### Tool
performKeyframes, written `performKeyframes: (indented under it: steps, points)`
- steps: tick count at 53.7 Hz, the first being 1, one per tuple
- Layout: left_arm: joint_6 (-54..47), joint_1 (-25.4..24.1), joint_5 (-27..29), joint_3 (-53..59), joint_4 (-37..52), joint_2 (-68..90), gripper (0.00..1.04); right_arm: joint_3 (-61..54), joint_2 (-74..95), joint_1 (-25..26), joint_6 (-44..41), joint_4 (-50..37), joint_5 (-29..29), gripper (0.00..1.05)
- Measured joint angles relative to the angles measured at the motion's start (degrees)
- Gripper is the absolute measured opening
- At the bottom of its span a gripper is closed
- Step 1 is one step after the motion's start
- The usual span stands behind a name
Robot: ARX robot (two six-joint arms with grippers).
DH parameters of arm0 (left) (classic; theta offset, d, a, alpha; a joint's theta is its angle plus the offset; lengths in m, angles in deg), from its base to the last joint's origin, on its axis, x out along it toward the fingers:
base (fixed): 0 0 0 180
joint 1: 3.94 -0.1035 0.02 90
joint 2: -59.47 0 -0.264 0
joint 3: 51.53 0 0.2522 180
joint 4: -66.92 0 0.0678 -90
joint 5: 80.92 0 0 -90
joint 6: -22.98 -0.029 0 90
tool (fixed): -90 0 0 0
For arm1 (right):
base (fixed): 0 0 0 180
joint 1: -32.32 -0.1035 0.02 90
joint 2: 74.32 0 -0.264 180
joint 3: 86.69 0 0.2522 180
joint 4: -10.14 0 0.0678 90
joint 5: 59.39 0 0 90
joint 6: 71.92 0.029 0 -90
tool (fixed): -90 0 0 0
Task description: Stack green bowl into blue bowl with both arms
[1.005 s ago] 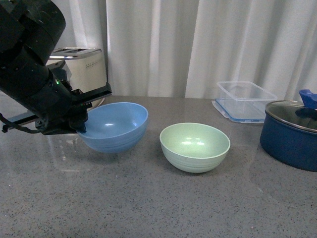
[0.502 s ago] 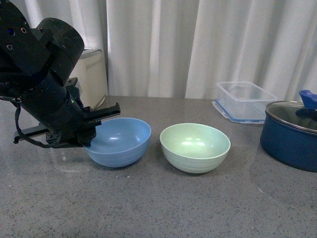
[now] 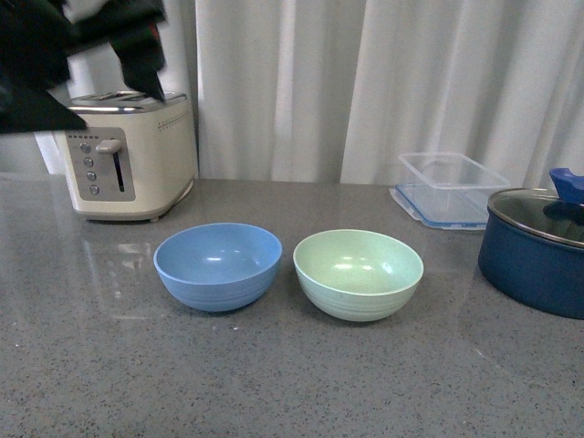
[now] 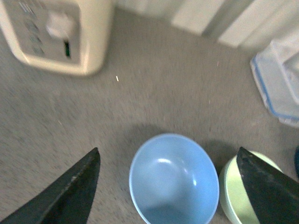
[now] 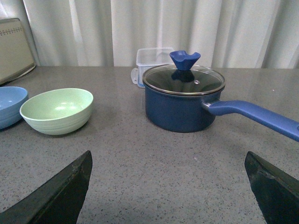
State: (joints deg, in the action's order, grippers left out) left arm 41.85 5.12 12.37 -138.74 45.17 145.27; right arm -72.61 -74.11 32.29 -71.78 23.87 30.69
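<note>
The blue bowl stands upright on the grey counter, left of centre. The green bowl stands right beside it, a small gap between them. Both are empty. The left arm is raised high at the top left, blurred, well above the blue bowl. In the left wrist view the left gripper is open and empty, looking down on the blue bowl and part of the green bowl. The right gripper is open and empty above bare counter, with the green bowl and the blue bowl beyond it.
A cream toaster stands at the back left. A clear plastic container sits at the back right. A dark navy pot with glass lid stands at the right; its long handle shows in the right wrist view. White curtains hang behind.
The left gripper set the blue bowl down on the counter, let go of it and rose up and away to the top left. The green bowl has not moved.
</note>
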Motion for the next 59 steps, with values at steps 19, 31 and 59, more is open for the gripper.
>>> performKeyframes:
  steps: [19, 31, 59]
  points:
    - [-17.5, -4.5, 1.1, 39.1, 35.1, -23.6, 0.43, 0.0, 0.0, 0.0, 0.0, 0.0, 0.0, 0.95]
    - [-18.1, -8.0, -2.9, 51.3, 40.1, -31.6, 0.03, 0.0, 0.0, 0.0, 0.0, 0.0, 0.0, 0.95]
    - [-18.4, -9.0, -3.3, 65.6, 40.2, -45.3, 0.04, 0.0, 0.0, 0.0, 0.0, 0.0, 0.0, 0.95]
